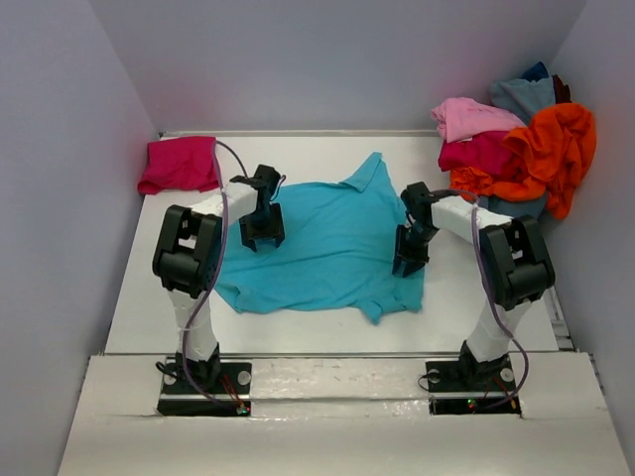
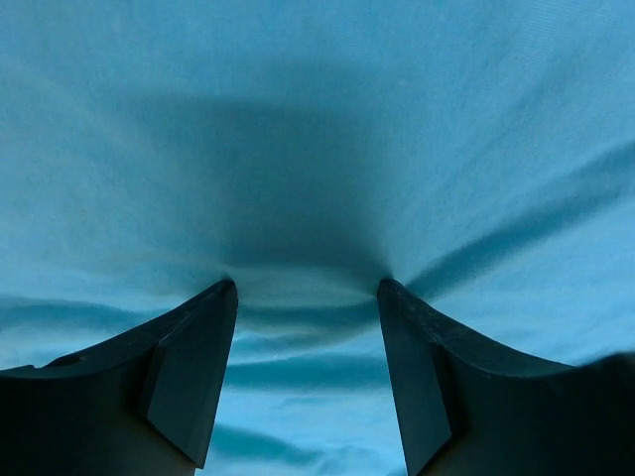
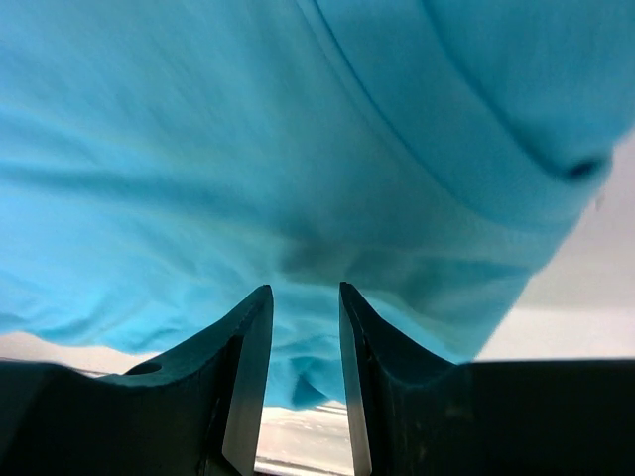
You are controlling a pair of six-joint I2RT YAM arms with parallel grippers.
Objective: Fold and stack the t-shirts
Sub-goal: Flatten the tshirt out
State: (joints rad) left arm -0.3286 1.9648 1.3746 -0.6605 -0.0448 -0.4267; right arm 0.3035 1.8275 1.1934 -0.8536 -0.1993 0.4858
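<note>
The left gripper point(image 1: 261, 233) point(image 2: 308, 288) stands with its jaws spread wide, both tips pressed down into the turquoise t-shirt point(image 1: 327, 248) point(image 2: 317, 119), which dimples and creases between them. The right gripper point(image 1: 410, 256) point(image 3: 303, 290) has its jaws drawn close with a narrow gap left. Its tips meet the cloth point(image 3: 248, 129) near the collar, but the blurred close view does not settle whether a fold is actually pinched.

The turquoise t-shirt lies spread at the middle of the table point(image 1: 466, 297) point(image 3: 585, 288). Its collar points toward 3 o'clock, the left gripper sits on its 9 o'clock side, and the right gripper sits at its 3 o'clock edge.

A magenta-pink t-shirt point(image 1: 179, 164) lies folded at about 10 o'clock, apart from the turquoise one. At about 2 o'clock a loose heap sits against the corner: an orange t-shirt point(image 1: 556, 149) in front, a crimson t-shirt point(image 1: 481, 154) beside it, a light pink t-shirt point(image 1: 471, 117) on top, and a dusty blue t-shirt point(image 1: 521, 96) behind. The heap lies near the right arm's elbow and clear of the spread shirt.
</note>
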